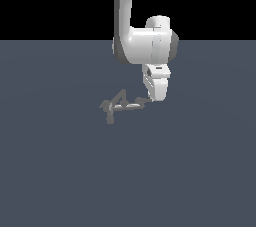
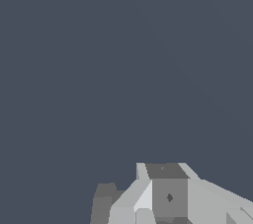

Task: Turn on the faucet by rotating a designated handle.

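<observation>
On the slate-grey floor [image 1: 55, 171], a little toward the exterior view's left of centre, sits the faucet [image 1: 120, 104], a tiny dull-grey cluster of thin rods with a peaked triangular middle. At its left end a thicker grey stub [image 1: 108, 113] droops downward. From the peak the handle [image 1: 141, 103], a thin straight arm, runs toward the exterior view's right, and its tip meets the lower end of the white gripper [image 1: 154, 96]. The gripper hangs from the bulky white arm [image 1: 145, 41] that descends from the top of the picture. Whether its fingers are spread or closed cannot be told from this angle. The wrist view shows mostly bare floor, with part of the gripper's blocky grey and white body [image 2: 168, 196] at one edge and a dark grey piece [image 2: 103, 203] just beside it, too unclear to name.
</observation>
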